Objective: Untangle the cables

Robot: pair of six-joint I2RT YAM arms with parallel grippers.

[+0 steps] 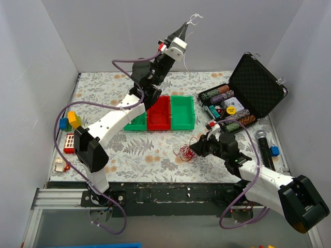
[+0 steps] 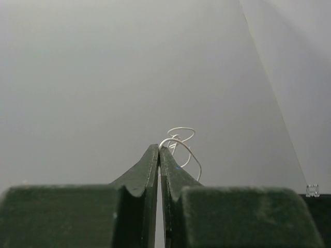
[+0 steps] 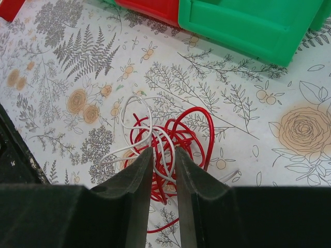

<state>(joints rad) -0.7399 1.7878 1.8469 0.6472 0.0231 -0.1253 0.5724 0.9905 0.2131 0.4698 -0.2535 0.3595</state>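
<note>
Cables show on the table and in my left gripper. A tangled clump of red and white wires (image 1: 185, 153) lies on the floral tablecloth in front of the bins, and also shows in the right wrist view (image 3: 173, 137). My right gripper (image 1: 195, 148) is low at the clump. Its jaws (image 3: 164, 151) stand a narrow gap apart, with several red and white strands running between the fingertips, unpinched. My left gripper (image 1: 182, 29) is raised high against the back wall. It is shut (image 2: 159, 149) on a single white wire (image 2: 181, 136), which curls above the tips (image 1: 194, 19) and dangles below them.
Red and green bins (image 1: 169, 112) stand behind the clump. An open black case of poker chips (image 1: 248, 95) is at the back right. A microphone (image 1: 264, 147) lies at the right edge. Toy blocks (image 1: 69, 135) lie at the left edge. White walls enclose the table.
</note>
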